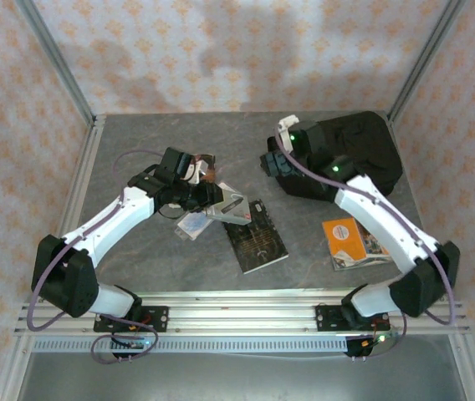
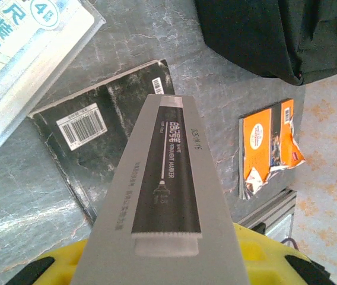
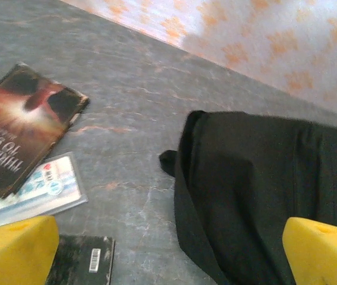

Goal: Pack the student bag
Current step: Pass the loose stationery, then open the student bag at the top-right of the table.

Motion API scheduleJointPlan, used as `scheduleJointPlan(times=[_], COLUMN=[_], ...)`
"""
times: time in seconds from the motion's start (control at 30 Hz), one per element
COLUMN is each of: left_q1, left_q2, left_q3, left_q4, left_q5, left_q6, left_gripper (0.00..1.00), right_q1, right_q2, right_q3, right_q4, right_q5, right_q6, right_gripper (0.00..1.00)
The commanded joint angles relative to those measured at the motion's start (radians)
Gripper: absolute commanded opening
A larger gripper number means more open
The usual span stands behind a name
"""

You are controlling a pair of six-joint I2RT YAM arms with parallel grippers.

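The large black soft fabric backpack was seen lying at two o'clock on the grey table. The right gripper was spread wide at its edge, and a long grey cardboard marker box was clamped by the left gripper.

Holds grey box in left gripper by far end of black book, poises right gripper at left edge of student bag at far right of table, with orange booklet lying nearer.
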Motion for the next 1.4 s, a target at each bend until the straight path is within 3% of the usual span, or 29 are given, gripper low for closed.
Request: scheduleJointPlan(times=[0.0,0.1,0.33,0.5,0.67,0.83,1.03,1.13,1.2,1.37], left_q1=[0.003,0.007,0.026,0.034,0.038,0.038,0.038,0.038,0.04,0.041], left_q2=[-0.023,-0.022,-0.018,-0.015,-0.012,-0.008,-0.003,0.002,0.005,0.014], left_q3=[0.033,0.036,0.031,0.025,0.022,0.019,0.018,0.017,0.019,0.024], left_q4=[-0.016,-0.026,-0.026,-0.02,-0.014,-0.011,-0.011,-0.011,-0.012,-0.015], left_q5=[-0.022,-0.024,-0.019,-0.01,-0.003,0.002,0.005,0.006,0.003,0.003], left_q6=[0.036,0.049,0.059,0.061,0.062,0.063,0.064,0.066,0.068,0.069], left_gripper=[0.26,0.26,0.26,0.26,0.26,0.26,0.26,0.26,0.26,0.26], right_q1=[-0.04,-0.058,-0.183,-0.263,-0.275,-0.284,-0.299,-0.31,-0.314,-0.313], right_q2=[0.134,0.274,0.476,0.561,0.59,0.661,0.787,0.839,0.865,0.836], right_q3=[0.159,0.3,0.414,0.475,0.458,0.507,0.618,0.659,0.676,0.624], right_q4=[-0.079,-0.198,-0.288,-0.331,-0.299,-0.307,-0.358,-0.368,-0.367,-0.297], right_q5=[0.131,0.295,0.383,0.334,0.141,0.025,0.091,0.146,0.17,0.152], right_q6=[0.156,0.182,0.216,0.232,0.2,0.2,0.213,0.214,0.214,0.219], right_gripper=[0.98,1.0,0.96,0.84,0.8,0.78,0.82,0.79,0.66,0.11])
